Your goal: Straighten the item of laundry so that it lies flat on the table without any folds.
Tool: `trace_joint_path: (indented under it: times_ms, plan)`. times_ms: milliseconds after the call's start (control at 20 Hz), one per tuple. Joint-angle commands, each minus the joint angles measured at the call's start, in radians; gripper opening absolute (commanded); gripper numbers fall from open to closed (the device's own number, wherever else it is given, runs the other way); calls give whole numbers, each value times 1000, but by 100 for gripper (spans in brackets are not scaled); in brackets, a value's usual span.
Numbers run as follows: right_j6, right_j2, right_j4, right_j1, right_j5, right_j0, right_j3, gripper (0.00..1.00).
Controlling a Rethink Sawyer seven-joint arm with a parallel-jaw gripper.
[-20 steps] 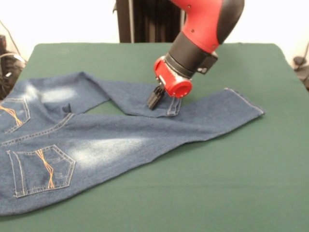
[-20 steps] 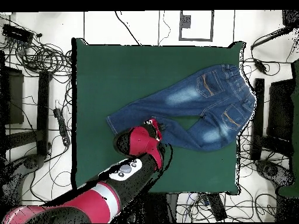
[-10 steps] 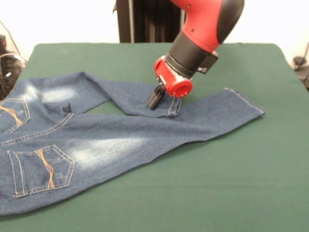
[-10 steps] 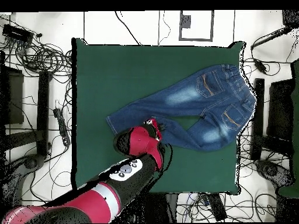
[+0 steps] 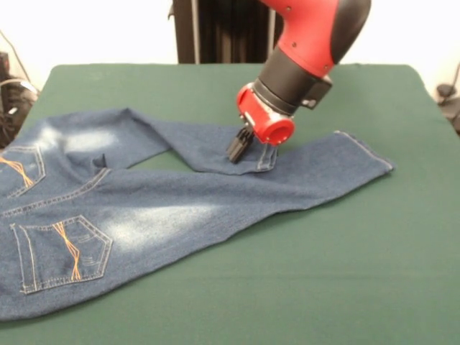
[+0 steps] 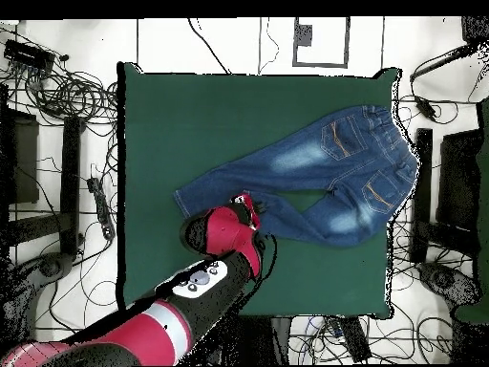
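A: Fingers (image 5: 239,146)? Can't tell if they're clamped or apart – just a black tip pressed down at the hem of 1 jeans leg, w/ the red wrist right above.

B: Ok, biggest thing first. The table (image 5: 338,273) – dark green cloth, fills most of the front view.

A: Then the jeans (image 5: 144,208), blue denim, back side up. In the front view the waist end sits at 9 o'clock, running off the picture's edge; 2 orange-stitched pockets show there.

B: Legs?

A: Long leg runs out toward 3 o'clock, hem flat on the cloth. The other leg bends across, its end overlapping the long leg near centre. Not flat.

B: Arm (image 5: 316,36)?

A: Red & black, comes in from 12 o'clock, gripper (image 5: 240,147) at the overlapped hem. Overhead, gripper (image 6: 250,204) touches the jeans (image 6: 325,167) at abt the centre of the table (image 6: 191,115).
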Motion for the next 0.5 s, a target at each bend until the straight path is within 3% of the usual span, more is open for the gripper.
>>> trace_joint_path:
  times_ms: [50,500]
  plan:
    - [171,153,71,110,239,110,-126,0]
    - [175,118,56,106,280,151,-130,0]
